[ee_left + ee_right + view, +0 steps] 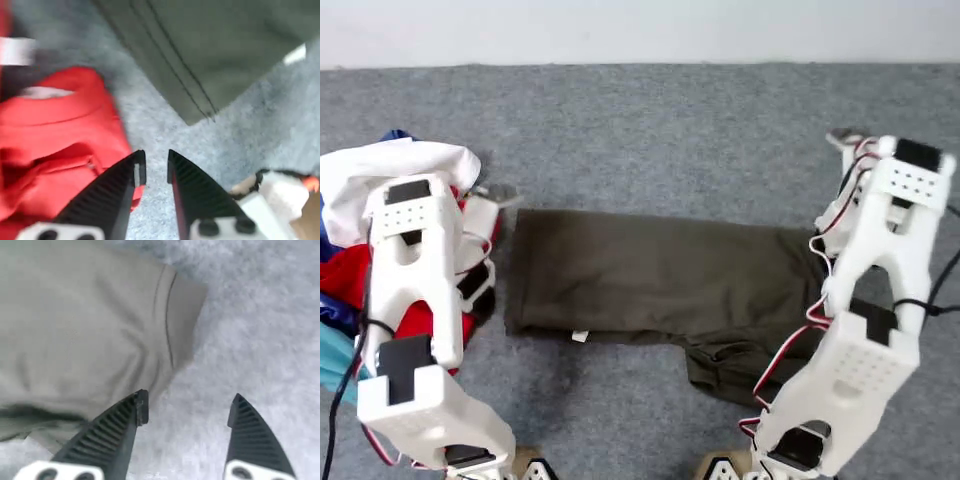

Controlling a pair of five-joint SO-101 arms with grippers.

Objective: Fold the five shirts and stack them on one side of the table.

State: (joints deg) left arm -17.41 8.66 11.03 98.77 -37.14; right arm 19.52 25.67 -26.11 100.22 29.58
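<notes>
1. The desk (670, 120) carries the olive shirt (650, 275) at its middle, long axis running from left edge to right edge.
2. A shirt pile (340, 270) sits at the left edge.
3. The right tool (190, 405), wide, hangs over the olive shirt's right end. The left tool (155, 160), narrow and empty, hangs beside its left corner.

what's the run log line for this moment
olive shirt spread mid-table | left claw slightly open, empty, by red shirt | right claw open over olive shirt's edge | other shirts heaped

The left arm (415, 265) points down, jaws barely parted (right arm (880, 240): jaws wide).
</notes>
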